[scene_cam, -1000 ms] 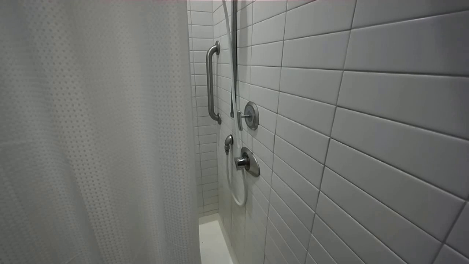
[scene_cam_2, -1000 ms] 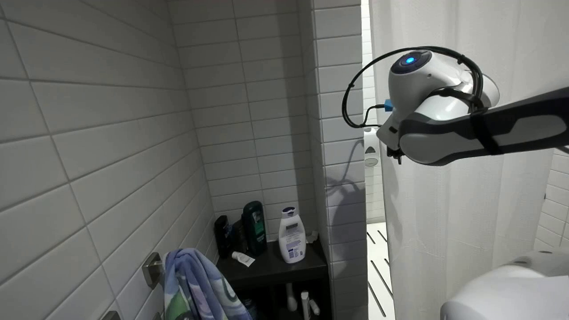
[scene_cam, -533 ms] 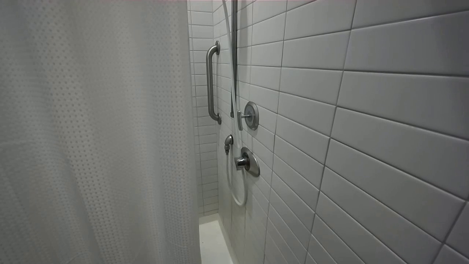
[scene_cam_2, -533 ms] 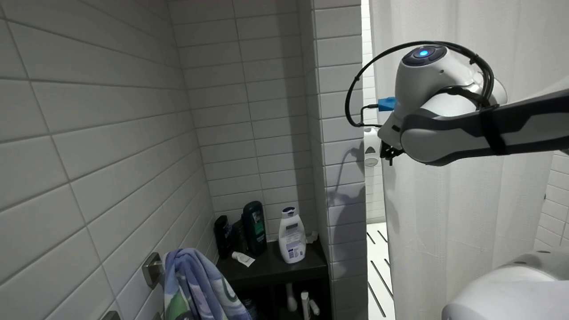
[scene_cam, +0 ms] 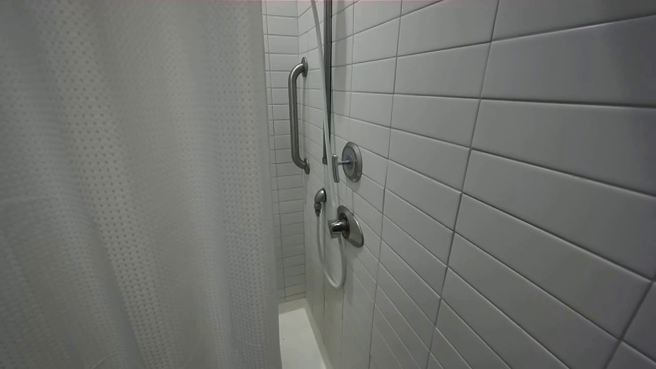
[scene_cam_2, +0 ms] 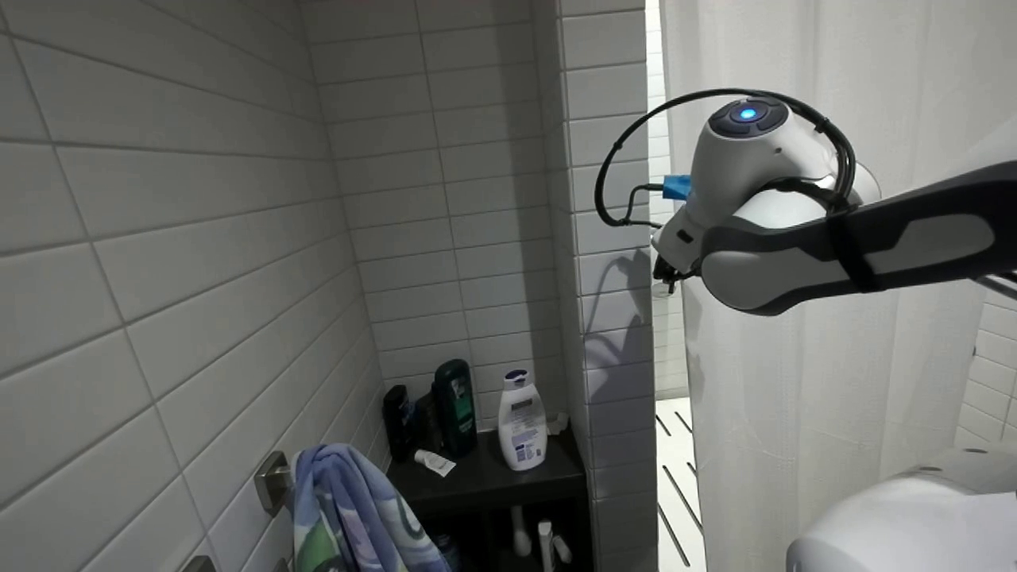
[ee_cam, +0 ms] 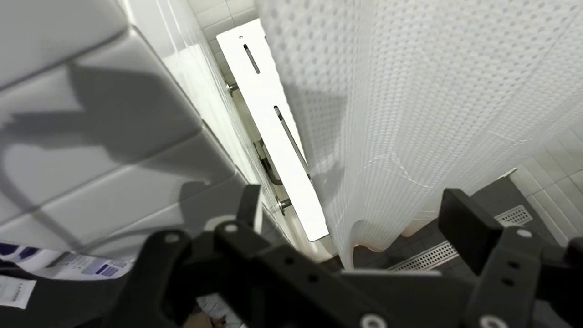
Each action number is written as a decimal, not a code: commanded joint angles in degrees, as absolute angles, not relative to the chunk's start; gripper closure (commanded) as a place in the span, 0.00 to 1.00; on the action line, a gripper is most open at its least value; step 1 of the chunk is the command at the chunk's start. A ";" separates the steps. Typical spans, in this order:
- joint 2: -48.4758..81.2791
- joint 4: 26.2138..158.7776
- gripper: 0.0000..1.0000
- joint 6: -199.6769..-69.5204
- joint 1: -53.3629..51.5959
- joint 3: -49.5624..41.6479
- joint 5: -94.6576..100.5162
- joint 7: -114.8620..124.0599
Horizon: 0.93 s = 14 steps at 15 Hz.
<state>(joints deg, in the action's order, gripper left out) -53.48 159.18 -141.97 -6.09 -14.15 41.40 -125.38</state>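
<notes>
- gripper [ee_cam: 355, 205]: released, jaws spread wide, nothing pinched; in an exterior view only partly visible, beside free edge of curtain [scene_cam_2: 794, 381].
- nearest thing: curtain, white & dotted, hanging past fingertips [ee_cam: 469, 223] in wrist view, near tiled wall [ee_cam: 114, 182]; touching fingertips or not, can't tell. shown in both exterior views too.
- beyond, approx. along tiled wall: slotted panel [ee_cam: 271, 132], partly hidden by curtain.
- poss. trouble: wall-side finger knocking tiled wall, b/c of tight clearance there.
- also poss.: thin curtain bunching or slipping off fingertips, b/c of loose folds or off-ctr approach.
- also poss.: cable loop [scene_cam_2: 847, 159] snagging on curtain or tiled wall, b/c of wrist turning so near; poor sight of fingertips, b/c of arm [scene_cam_2: 771, 262] in the way.
- qty: 1 gripper w/ 2 fingers, 1 curtain, 1 slotted panel w/ 2 clear slots, maybe a 3rd at curtain edge.
- qty on shelf [scene_cam_2: 481, 477]: 1 white bottle [scene_cam_2: 523, 425], min. 3 dark bottles [scene_cam_2: 455, 409], 1 small tube [scene_cam_2: 435, 462]; plus 1 towel [scene_cam_2: 349, 508] nearby.
- qty in shower: 1 grab bar [scene_cam: 293, 115], 2 valves [scene_cam: 352, 160], 1 hose [scene_cam: 344, 271].
</notes>
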 commanded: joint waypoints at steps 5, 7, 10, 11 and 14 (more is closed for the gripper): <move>-47.47 158.09 0.00 -148.46 -1.34 -11.10 40.92 -117.54; -46.28 157.17 0.00 -148.56 -0.17 -10.86 41.15 -116.58; -45.02 156.45 0.00 -148.93 0.91 -10.53 41.42 -115.64; -44.53 156.33 0.00 -149.20 1.23 -10.21 41.54 -115.15; -43.14 155.53 0.00 -149.75 1.91 -9.46 41.73 -113.86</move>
<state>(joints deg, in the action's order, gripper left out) -46.09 157.49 -148.28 0.48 -11.06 41.41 -115.96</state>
